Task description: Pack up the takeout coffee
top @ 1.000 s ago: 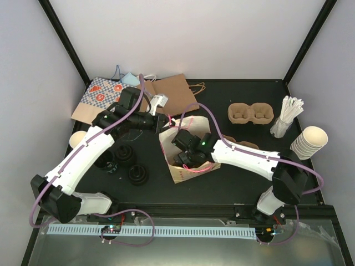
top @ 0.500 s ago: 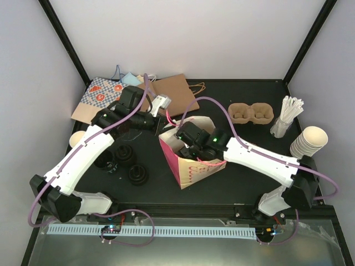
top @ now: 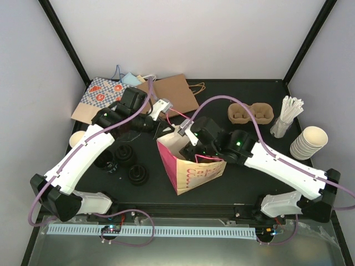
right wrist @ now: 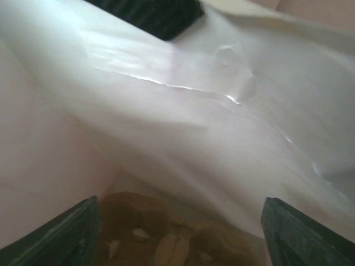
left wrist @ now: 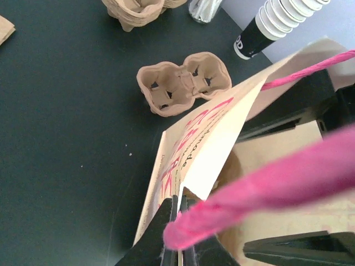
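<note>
A cream paper bag (top: pixel 191 169) with pink print and pink handles stands open at the table's middle. My left gripper (top: pixel 162 129) is shut on its back-left rim (left wrist: pixel 222 138), beside a pink handle (left wrist: pixel 266 188). My right gripper (top: pixel 192 147) is inside the bag's mouth, open and empty (right wrist: pixel 180 233). Below it a brown cup carrier (right wrist: pixel 166 238) lies on the bag's bottom. Three black-lidded cups (top: pixel 125 155) (top: pixel 138 174) (top: pixel 104 160) stand left of the bag; only their lids show from above.
A brown cup carrier (top: pixel 250 113) sits at back right, and another (left wrist: pixel 183 83) lies close to the bag. Stir sticks (top: pixel 285 116) and stacked lidless cream cups (top: pixel 309 143) stand at the right edge. Flat paper bags (top: pixel 166 91) lie at back left, with a cream cup (top: pixel 77 138) below them.
The bag has stayed open and standing upright. My right arm swung outward to the right, with its gripper staying in the bag's mouth. My left gripper has stayed at the rim.
</note>
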Controlling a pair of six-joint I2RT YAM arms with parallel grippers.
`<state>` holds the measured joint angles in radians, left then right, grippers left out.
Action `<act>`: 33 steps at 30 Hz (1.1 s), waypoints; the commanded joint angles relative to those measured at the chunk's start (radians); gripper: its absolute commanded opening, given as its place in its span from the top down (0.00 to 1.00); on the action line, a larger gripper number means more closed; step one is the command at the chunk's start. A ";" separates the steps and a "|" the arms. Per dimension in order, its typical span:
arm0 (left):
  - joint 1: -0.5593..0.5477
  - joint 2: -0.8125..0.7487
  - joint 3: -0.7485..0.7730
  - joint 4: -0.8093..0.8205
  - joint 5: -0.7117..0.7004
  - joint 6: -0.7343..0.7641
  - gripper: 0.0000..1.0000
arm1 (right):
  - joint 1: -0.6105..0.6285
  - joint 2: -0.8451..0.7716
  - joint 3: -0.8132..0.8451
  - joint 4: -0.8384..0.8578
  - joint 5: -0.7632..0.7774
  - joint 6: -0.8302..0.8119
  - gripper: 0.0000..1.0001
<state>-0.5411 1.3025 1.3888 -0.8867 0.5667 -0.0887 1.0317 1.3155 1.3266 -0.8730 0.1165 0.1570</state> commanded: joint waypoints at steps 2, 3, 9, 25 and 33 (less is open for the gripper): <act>-0.015 -0.015 0.070 -0.036 0.023 0.095 0.98 | 0.006 -0.105 -0.081 0.116 -0.122 -0.178 0.21; -0.017 -0.015 0.073 -0.037 0.013 0.107 0.98 | 0.008 -0.127 -0.100 0.137 -0.130 -0.207 0.21; -0.043 -0.074 0.070 -0.020 -0.102 0.184 0.98 | 0.033 -0.277 -0.246 0.275 -0.151 -0.432 0.28; -0.259 -0.186 -0.096 0.171 -0.428 0.364 0.98 | 0.255 -0.333 -0.473 0.421 -0.064 -0.573 0.45; -0.370 -0.321 -0.247 0.255 -0.436 0.328 0.97 | 0.455 -0.276 -0.595 0.540 0.168 -0.582 0.55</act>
<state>-0.8776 1.0550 1.1782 -0.7212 0.1566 0.2527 1.4014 1.0279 0.8066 -0.4400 0.1188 -0.4191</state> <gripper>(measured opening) 0.031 0.469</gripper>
